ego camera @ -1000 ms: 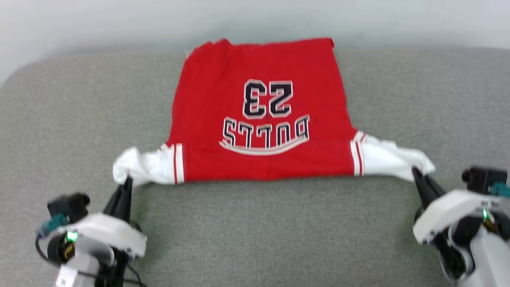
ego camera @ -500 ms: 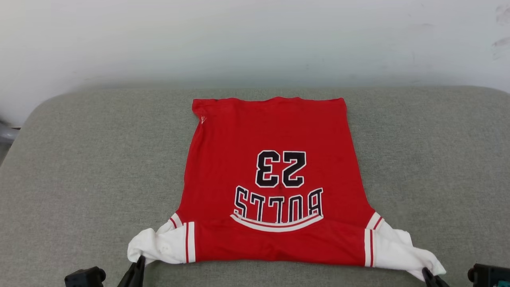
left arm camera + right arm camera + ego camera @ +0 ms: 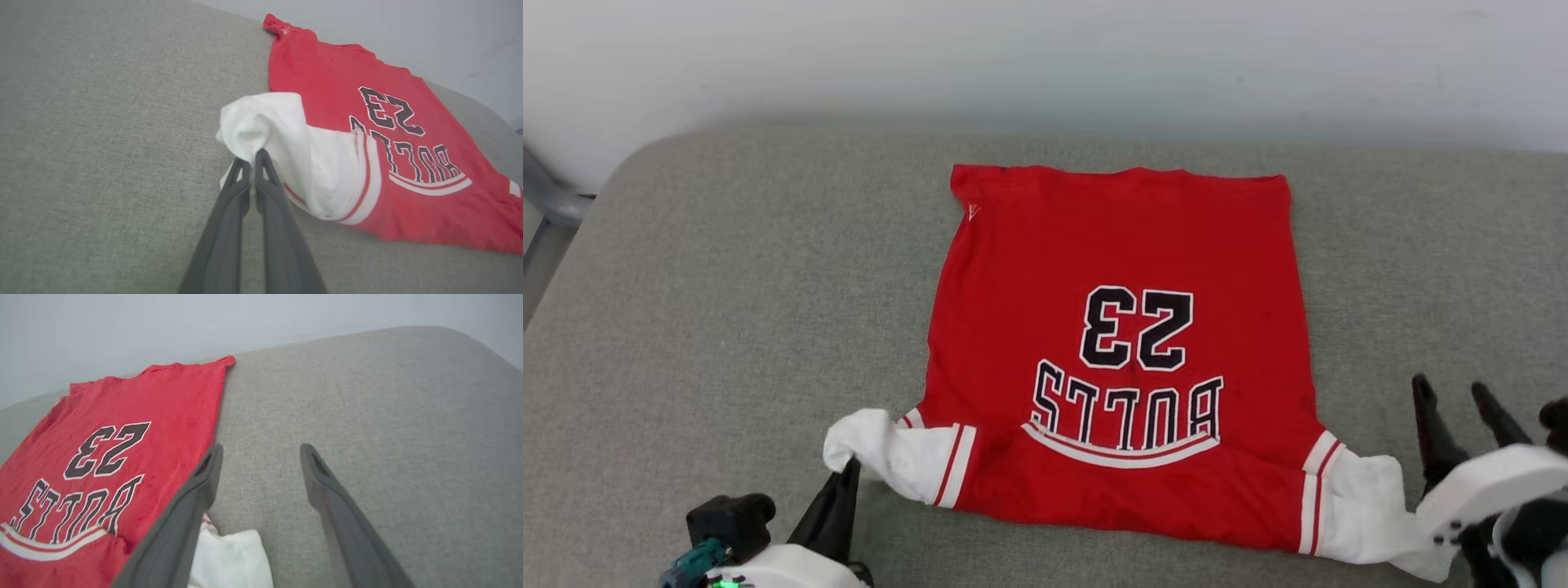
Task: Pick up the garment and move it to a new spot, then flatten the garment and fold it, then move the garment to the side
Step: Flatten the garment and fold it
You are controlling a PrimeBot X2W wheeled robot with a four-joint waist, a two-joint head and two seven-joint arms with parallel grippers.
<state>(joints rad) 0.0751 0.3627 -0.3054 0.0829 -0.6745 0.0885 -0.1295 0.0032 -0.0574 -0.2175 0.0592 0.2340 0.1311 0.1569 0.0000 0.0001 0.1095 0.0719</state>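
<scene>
Head view reads "BULLS" in black, white-edged letters above a curved white stripe, with "23" beyond it, both upside down from the robot's side. The shirt [image 3: 1119, 237] is red with white short sleeves and red-and-white stripe trim. It lies spread mostly flat on the grey cushion [image 3: 727, 286], hem toward the wall [image 3: 1045, 57]. The left gripper [image 3: 849, 472] is pinched tight on the bunched left sleeve [image 3: 882, 445]. The right gripper [image 3: 1450, 390] stands wide apart, holding nothing, just beside the right sleeve [image 3: 1364, 510].
</scene>
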